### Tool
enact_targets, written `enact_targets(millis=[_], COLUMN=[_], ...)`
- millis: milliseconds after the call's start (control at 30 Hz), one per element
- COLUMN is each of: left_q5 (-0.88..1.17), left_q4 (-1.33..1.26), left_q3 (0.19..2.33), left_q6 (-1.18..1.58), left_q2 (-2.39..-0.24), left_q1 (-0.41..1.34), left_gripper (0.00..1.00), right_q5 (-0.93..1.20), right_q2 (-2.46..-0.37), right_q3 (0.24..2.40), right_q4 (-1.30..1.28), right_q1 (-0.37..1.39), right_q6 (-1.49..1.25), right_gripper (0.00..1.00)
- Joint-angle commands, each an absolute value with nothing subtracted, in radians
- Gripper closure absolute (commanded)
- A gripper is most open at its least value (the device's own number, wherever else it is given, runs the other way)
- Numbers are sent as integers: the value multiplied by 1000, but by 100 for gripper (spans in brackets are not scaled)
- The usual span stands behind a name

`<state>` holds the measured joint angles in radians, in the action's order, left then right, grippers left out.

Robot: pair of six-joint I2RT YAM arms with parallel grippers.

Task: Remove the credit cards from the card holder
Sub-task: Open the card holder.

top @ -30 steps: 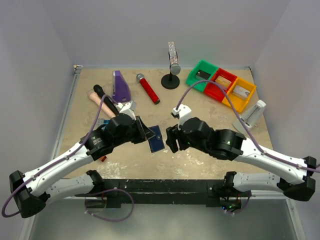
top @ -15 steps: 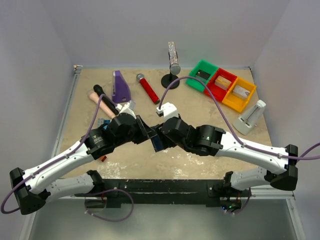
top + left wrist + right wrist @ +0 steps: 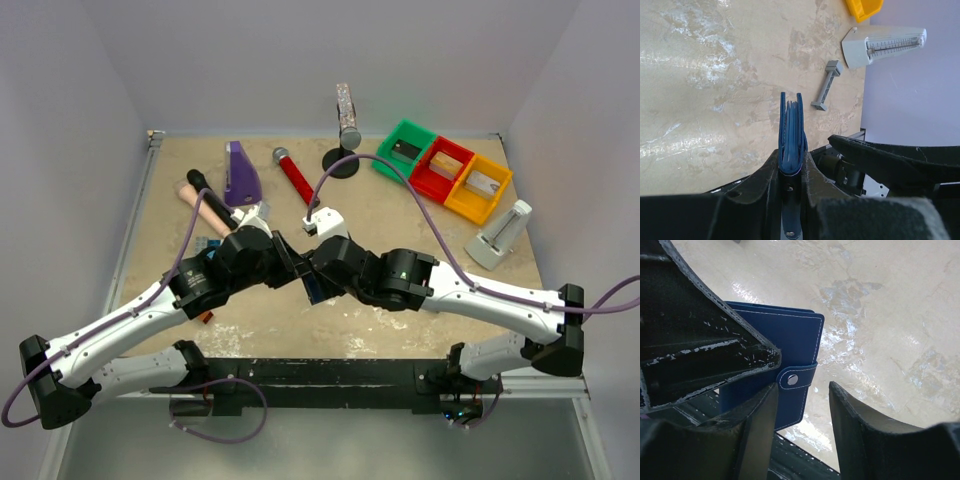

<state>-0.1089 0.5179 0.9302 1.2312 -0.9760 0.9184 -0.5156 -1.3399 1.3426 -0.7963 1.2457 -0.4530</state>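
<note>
The card holder (image 3: 312,285) is a dark blue wallet, snapped shut and held above the table between the two arms. My left gripper (image 3: 298,268) is shut on it. In the left wrist view the card holder (image 3: 791,125) stands edge-on, rising out of my left gripper (image 3: 791,155). My right gripper (image 3: 804,387) is open around the free edge of the card holder (image 3: 790,335), just below its snap tab (image 3: 797,379). The left finger touches the cover and the right finger stands apart. The credit cards are hidden inside the closed holder.
At the back lie a purple object (image 3: 240,172), a red microphone (image 3: 297,178), a black stand (image 3: 343,160) and green, red and yellow bins (image 3: 440,172). A white wedge-shaped device (image 3: 503,232) sits at the right, with a small grey bar (image 3: 826,85) near it.
My right arm has swung left until its jaws reach the card holder, and they have narrowed. The left gripper has kept its hold and hardly moved.
</note>
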Motion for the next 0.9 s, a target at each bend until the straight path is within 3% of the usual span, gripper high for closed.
enact_targets(millis=[0,867], left_q5=[-37,15], left_q4=[393,347], left_q3=[956,942], left_q6=[1284,1302], left_q2=[-954,-904], left_q1=[927,942], left_gripper=[100,100], right_q5=[-571,-629], right_q2=[-1376,-1483], right_q3=[1388,1437], right_q4=[-816,-923], right_q1=[1255,1250], right_q6=[-485,-517], right_gripper=[52,94])
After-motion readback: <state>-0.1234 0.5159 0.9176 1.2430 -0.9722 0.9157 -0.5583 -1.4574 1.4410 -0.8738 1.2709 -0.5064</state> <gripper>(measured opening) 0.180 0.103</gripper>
